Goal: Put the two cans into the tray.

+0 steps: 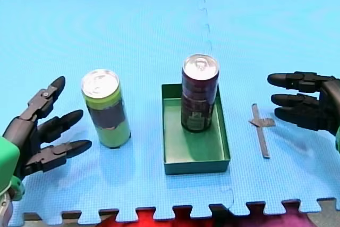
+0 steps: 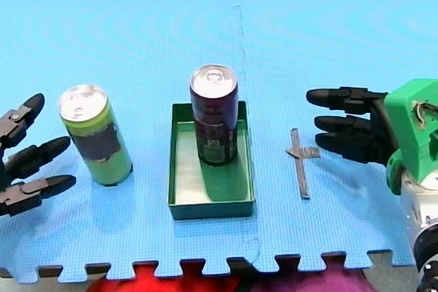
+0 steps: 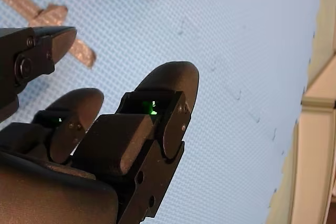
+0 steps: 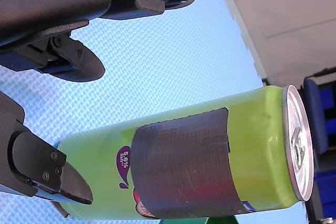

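Mat [image 1: 159,35] — can [image 1: 105,109] (green), near left robot hand [image 1: 45,134]

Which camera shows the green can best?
Second wrist view: the green can is close up, its dark band and lid plain. Both head views show it whole, upright on the mat, left of the tray. First wrist view: mat and a tray corner.

Dark maroon metal can [image 1: 200,93]: upright inside tray.
Lime-green metal can [image 1: 105,108]: upright on mat, left of tray.
Green rectangular tray [image 1: 196,165]: centre.
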`<state>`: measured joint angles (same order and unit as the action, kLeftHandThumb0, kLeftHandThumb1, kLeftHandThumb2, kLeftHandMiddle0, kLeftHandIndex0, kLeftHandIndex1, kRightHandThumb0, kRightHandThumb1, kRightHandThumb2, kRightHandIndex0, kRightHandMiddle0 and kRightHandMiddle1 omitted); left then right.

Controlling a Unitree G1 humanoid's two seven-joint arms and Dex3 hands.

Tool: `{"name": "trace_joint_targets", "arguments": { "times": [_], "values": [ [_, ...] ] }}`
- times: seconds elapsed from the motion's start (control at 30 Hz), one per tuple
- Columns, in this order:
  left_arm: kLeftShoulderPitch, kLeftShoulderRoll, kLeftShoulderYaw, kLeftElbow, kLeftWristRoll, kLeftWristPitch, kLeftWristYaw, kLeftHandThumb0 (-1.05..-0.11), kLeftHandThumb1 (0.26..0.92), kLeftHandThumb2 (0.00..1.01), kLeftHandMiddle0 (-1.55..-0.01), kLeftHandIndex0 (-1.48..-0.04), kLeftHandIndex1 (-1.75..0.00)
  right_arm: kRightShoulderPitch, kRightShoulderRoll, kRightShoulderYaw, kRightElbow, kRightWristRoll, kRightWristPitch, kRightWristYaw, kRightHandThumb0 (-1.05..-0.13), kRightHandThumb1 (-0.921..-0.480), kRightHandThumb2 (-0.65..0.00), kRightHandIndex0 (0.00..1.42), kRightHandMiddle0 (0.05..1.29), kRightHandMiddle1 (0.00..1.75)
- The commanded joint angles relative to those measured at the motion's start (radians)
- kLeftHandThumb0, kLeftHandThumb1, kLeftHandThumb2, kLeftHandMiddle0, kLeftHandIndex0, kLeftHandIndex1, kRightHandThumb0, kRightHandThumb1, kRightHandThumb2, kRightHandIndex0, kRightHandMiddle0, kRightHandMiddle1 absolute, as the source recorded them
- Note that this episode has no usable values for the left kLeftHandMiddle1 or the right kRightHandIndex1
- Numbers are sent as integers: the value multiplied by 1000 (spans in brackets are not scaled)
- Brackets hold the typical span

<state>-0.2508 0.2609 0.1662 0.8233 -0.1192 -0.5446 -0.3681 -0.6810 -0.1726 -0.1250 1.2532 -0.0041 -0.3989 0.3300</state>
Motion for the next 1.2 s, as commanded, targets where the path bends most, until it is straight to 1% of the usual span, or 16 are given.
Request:
{"name": "trace_joint_targets", "arguments": {
  "times": [0.0,0.13,0.17,0.23,0.43,0.57,0.6,0.7,0.8,1.17],
  "values": [
    [-6,11,0,5,7,-8,4,-1048,675,4,-491,-110,-1,-1,-4,-9,3,11,-2,8,-621,-770,0,727,1015,8],
    [-9,11,0,10,9,-14,9,-1048,657,0,-484,-113,-2,-3,-5,-15,5,14,1,11,-609,-765,0,732,1017,7],
    [-11,11,1,13,8,-16,8,-1013,633,2,-482,-115,-2,-3,-6,-16,5,14,1,12,-606,-764,0,734,1017,7],
    [-12,10,2,20,6,-22,7,-945,606,3,-479,-119,-3,-5,-7,-17,6,13,2,12,-599,-761,0,737,1018,6],
    [-20,5,10,38,-11,-39,-9,-823,602,1,-474,-131,-4,-7,-8,-19,8,10,2,9,-584,-756,0,741,1019,5],
    [-21,6,12,43,-13,-48,-13,-786,599,0,-470,-137,-4,-8,-9,-19,9,9,2,8,-579,-756,0,743,1019,4],
    [-21,7,11,42,-10,-51,-12,-784,599,0,-470,-138,-4,-8,-10,-19,9,9,2,8,-578,-756,0,743,1020,4],
    [-18,15,4,36,9,-56,3,-853,612,4,-473,-141,-3,-8,-10,-19,10,9,2,8,-574,-757,0,744,1020,3],
    [-18,19,-1,33,23,-58,15,-885,615,3,-477,-143,-3,-8,-9,-21,11,10,2,9,-571,-757,0,745,1021,3],
    [-28,23,-2,53,24,-64,6,-890,606,0,-483,-147,-1,-11,-13,-18,15,1,3,-3,-568,-762,-2,746,1021,1]
  ]
}}
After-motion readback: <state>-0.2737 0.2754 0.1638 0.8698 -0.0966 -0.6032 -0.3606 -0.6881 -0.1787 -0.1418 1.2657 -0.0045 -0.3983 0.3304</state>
